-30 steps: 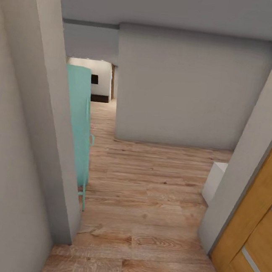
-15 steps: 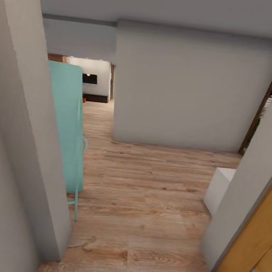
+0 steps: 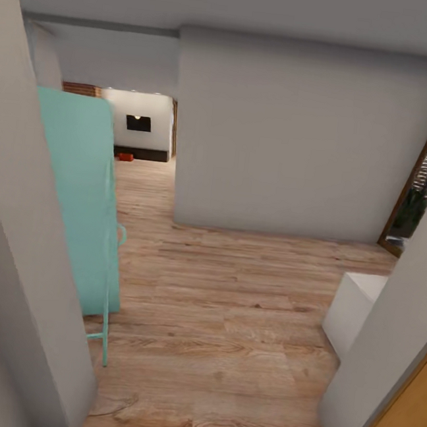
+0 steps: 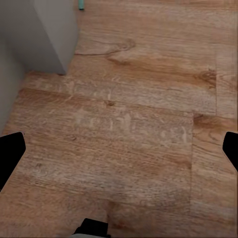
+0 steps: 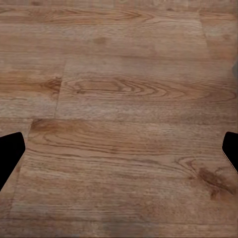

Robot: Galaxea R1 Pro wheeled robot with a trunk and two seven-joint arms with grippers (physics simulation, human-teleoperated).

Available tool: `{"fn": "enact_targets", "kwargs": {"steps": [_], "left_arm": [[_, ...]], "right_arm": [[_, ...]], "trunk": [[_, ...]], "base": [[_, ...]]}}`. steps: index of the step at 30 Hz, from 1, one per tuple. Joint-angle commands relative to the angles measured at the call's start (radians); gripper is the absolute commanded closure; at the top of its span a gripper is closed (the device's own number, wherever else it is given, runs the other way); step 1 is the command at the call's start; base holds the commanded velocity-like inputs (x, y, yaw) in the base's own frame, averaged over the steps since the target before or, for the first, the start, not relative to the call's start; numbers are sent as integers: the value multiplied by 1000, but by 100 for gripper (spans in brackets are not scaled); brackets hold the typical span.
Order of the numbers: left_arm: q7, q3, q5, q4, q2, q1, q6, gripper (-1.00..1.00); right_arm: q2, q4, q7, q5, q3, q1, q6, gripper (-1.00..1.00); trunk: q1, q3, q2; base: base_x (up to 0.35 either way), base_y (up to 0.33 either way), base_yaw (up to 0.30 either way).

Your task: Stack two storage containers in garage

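My left gripper [image 4: 119, 148] and right gripper [image 5: 119, 148] are hanging spread wide over wood-plank floor [image 3: 229, 308], pinching nothing. A red-orange container [image 3: 125, 157] is lying far down the hallway, past the teal cabinet [image 3: 76, 198]

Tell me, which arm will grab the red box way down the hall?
Can't pick yet. Both grippers hang open over bare wood floor, empty. The red storage container lies far off, left of centre, so maybe the left gripper.

Pretty flat, even light in the hallway, no hard shadows. The far room [image 3: 142, 126] glows brighter, with a small lamp spot on its wall. Near walls [image 3: 5, 296] look smeared and stretched; wrist shots of the wood floor [image 5: 119, 99] are soft.
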Motion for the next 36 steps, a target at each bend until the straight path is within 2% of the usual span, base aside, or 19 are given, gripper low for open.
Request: {"fn": "enact_targets", "kwargs": {"steps": [1,36], "left_arm": [[-4,-1,9,4,0,-2,-6,-100],[-4,-1,8,4,-3,-2,-6,-100]], "right_arm": [[0,-2,-1,3,1,1,-1,-100],[-1,-2,-2,3,0,1,-1,-100]], "trunk": [[1,-1,0],[1,-1,0]], "base": [[326,-78,0],[326,-71,0]]}}
